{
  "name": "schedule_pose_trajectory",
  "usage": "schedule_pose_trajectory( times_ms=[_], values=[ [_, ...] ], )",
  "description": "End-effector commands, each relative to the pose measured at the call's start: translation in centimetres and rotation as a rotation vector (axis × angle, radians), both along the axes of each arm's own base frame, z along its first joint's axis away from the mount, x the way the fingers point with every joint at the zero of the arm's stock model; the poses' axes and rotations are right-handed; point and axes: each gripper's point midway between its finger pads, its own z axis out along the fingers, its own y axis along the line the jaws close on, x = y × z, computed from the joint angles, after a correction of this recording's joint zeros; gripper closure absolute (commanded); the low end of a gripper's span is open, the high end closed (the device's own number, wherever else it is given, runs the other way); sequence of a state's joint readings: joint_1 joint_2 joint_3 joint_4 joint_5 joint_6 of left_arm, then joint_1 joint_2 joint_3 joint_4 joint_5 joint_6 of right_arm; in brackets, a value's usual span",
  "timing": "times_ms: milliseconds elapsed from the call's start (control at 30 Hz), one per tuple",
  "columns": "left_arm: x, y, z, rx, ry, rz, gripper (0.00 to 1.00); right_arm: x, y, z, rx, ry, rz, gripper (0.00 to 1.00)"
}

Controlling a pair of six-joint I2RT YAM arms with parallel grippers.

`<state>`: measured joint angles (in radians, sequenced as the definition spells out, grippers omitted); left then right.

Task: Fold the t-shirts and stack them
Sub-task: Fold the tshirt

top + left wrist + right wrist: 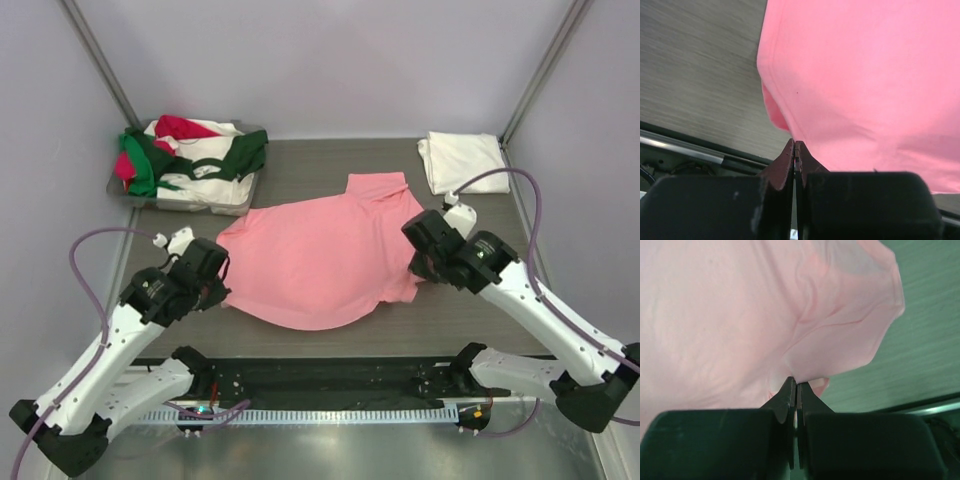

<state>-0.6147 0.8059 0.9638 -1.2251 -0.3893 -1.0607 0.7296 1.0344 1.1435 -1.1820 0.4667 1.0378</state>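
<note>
Salmon-pink t-shirt (320,260) lies mid-frame on the grey table (330,165), spread out and rumpled, with no neat fold in it yet.

Progress, judged from the layout:
- One white t-shirt (462,160) sits folded at upper right, well apart from the pink one. It looks like the start of the stack.
- The pink shirt is the one being worked on.
- A heap of dark green, red and white shirts (195,155) lies in the clear tray (120,190) at upper left, unfolded.
- Most of the job is left.

Left gripper (222,272) is at the pink shirt's left edge. In the left wrist view the jaws are clenched tight, with the hem running right into the tips (795,150). It reads as a pinch on the cloth edge.

Right gripper (412,262) is at the shirt's right edge. It is clamped too, and the cloth gathers into its tips (794,387) with a loose lobe hanging to the right. This also reads as grasping the shirt.

The pink shirt's long axis runs roughly left to right across the frame, between the two grippers. The lower edge bows toward the bottom of the frame. A squarish flap sticks out toward the upper right; whether it is a sleeve or the neck end cannot be told, so which way the collar points is unclear.
</note>
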Motion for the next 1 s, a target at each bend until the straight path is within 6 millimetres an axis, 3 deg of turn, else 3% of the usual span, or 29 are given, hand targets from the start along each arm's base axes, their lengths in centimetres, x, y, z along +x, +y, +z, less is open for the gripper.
schedule_pose_trajectory(
  times_ms=[0, 233, 400, 533, 600, 700, 733, 767, 800, 833, 867, 933, 967],
  values=[
    [2.6, 1.1, 1.7, 0.088, -0.074, 0.012, 1.00, 4.5, -0.4, 2.8, -0.076, -0.117, -0.006, 0.99],
    [6.5, 3.8, -0.5, 0.114, 0.014, 0.077, 1.00, 10.6, -0.7, 0.8, -0.092, -0.070, 0.032, 0.99],
    [8.1, 3.9, -2.7, 0.111, 0.091, 0.074, 1.00, 13.5, -0.1, -0.2, -0.131, -0.036, 0.071, 0.99],
    [9.2, 4.5, -4.2, 0.118, 0.129, 0.090, 1.00, 15.7, 0.3, -2.5, -0.170, 0.022, 0.089, 0.99],
    [9.7, 5.2, -5.5, 0.115, 0.170, 0.111, 1.00, 16.8, 0.1, -2.8, -0.183, 0.030, 0.089, 0.99],
    [11.3, 6.4, -7.2, 0.088, 0.204, 0.142, 1.00, 19.2, -0.8, -4.9, -0.213, 0.079, 0.062, 0.99],
    [11.8, 6.0, -9.1, 0.036, 0.270, 0.130, 1.00, 20.0, -1.1, -5.5, -0.217, 0.094, 0.055, 0.95],
    [12.7, 5.9, -9.4, 0.000, 0.283, 0.113, 0.95, 20.7, -1.7, -5.9, -0.213, 0.109, 0.039, 0.57],
    [13.4, 5.8, -10.0, -0.036, 0.307, 0.101, 0.88, 22.3, -2.8, -6.8, -0.213, 0.129, 0.001, 0.31],
    [13.3, 5.9, -11.3, -0.087, 0.378, 0.105, 0.58, 22.2, -3.7, -7.1, -0.217, 0.170, -0.029, 0.01],
    [14.5, 6.1, -10.5, -0.084, 0.367, 0.094, 0.44, 22.5, -4.4, -7.3, -0.220, 0.192, -0.048, 0.00],
    [14.5, 6.2, -9.8, -0.072, 0.373, 0.090, 0.31, 22.8, -5.3, -6.3, -0.215, 0.190, -0.072, 0.00],
    [14.3, 6.4, -8.5, -0.065, 0.321, 0.095, 0.21, 22.5, -5.4, -6.0, -0.207, 0.176, -0.085, 0.00]
  ],
)
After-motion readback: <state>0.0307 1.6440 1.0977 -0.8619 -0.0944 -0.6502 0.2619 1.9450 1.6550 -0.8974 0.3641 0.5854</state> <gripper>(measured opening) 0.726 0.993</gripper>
